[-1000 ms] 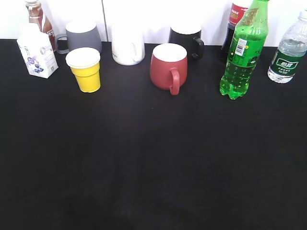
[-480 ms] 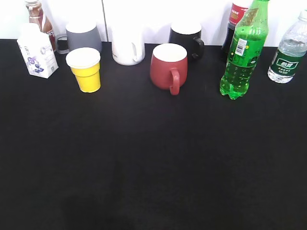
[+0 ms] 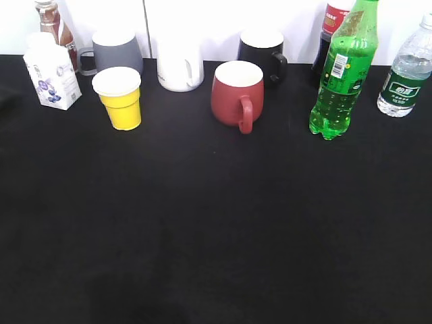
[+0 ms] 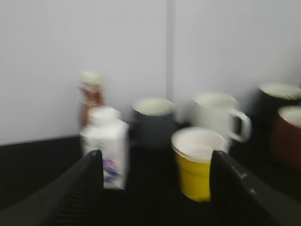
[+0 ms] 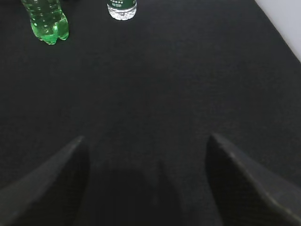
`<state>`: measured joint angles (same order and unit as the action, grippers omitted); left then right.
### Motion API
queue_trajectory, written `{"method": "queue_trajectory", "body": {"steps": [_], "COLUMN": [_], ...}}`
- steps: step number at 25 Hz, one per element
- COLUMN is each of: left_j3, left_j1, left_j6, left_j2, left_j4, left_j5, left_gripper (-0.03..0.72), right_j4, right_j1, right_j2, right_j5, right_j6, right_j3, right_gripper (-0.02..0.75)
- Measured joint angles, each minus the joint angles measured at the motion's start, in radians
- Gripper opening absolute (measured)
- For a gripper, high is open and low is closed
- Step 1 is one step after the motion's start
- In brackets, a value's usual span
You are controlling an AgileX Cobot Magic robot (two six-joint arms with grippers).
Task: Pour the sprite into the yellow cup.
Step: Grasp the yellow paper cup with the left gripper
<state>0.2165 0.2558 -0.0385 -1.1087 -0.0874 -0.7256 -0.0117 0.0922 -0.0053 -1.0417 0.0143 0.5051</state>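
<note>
The sprite (image 3: pixel 343 74), a tall green bottle, stands upright at the back right of the black table; its base shows at the top left of the right wrist view (image 5: pixel 46 23). The yellow cup (image 3: pixel 119 98) stands upright at the back left, white inside. In the blurred left wrist view the cup (image 4: pixel 197 162) lies ahead, near the right finger. My left gripper (image 4: pixel 155 160) is open and empty. My right gripper (image 5: pixel 146 146) is open and empty over bare black table, well short of the sprite. Neither gripper shows in the exterior view.
A red mug (image 3: pixel 237 94) stands mid-back. Behind are a grey mug (image 3: pixel 116 50), a white mug (image 3: pixel 180 64) and a black mug (image 3: pixel 263 54). A white carton (image 3: pixel 51 73) stands far left, a clear water bottle (image 3: pixel 405 74) far right, a cola bottle (image 3: pixel 329 34) behind the sprite.
None of the objects on the table has moved. A faint dark shape has appeared at the far left edge of the exterior view.
</note>
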Motion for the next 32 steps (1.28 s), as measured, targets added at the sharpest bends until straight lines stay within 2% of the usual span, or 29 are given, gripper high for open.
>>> {"method": "queue_trajectory", "body": {"steps": [3, 6, 10, 15, 26, 28, 32], "left_j3": [0.097, 0.211, 0.343, 0.517, 0.768, 0.779, 0.779], "left_j1": [0.070, 0.075, 0.075, 0.075, 0.075, 0.075, 0.075], "left_j6": [-0.001, -0.001, -0.001, -0.001, -0.002, -0.002, -0.002], "left_j2": [-0.280, -0.500, -0.704, -0.865, -1.074, -1.102, -1.107], "left_j4": [-0.004, -0.008, -0.011, -0.001, 0.056, 0.044, 0.032], "left_j5": [-0.066, -0.078, -0.157, -0.170, -0.211, -0.239, -0.331], "left_gripper": [0.536, 0.622, 0.664, 0.671, 0.671, 0.634, 0.462], "right_j4": [0.000, 0.000, 0.000, 0.000, 0.000, 0.000, 0.000], "right_j1": [0.000, 0.000, 0.000, 0.000, 0.000, 0.000, 0.000], "right_j2": [0.000, 0.000, 0.000, 0.000, 0.000, 0.000, 0.000], "right_j5": [0.000, 0.000, 0.000, 0.000, 0.000, 0.000, 0.000], "right_j6": [0.000, 0.000, 0.000, 0.000, 0.000, 0.000, 0.000], "right_j3": [0.000, 0.000, 0.000, 0.000, 0.000, 0.000, 0.000], "right_gripper": [0.585, 0.585, 0.585, 0.585, 0.585, 0.585, 0.585]}}
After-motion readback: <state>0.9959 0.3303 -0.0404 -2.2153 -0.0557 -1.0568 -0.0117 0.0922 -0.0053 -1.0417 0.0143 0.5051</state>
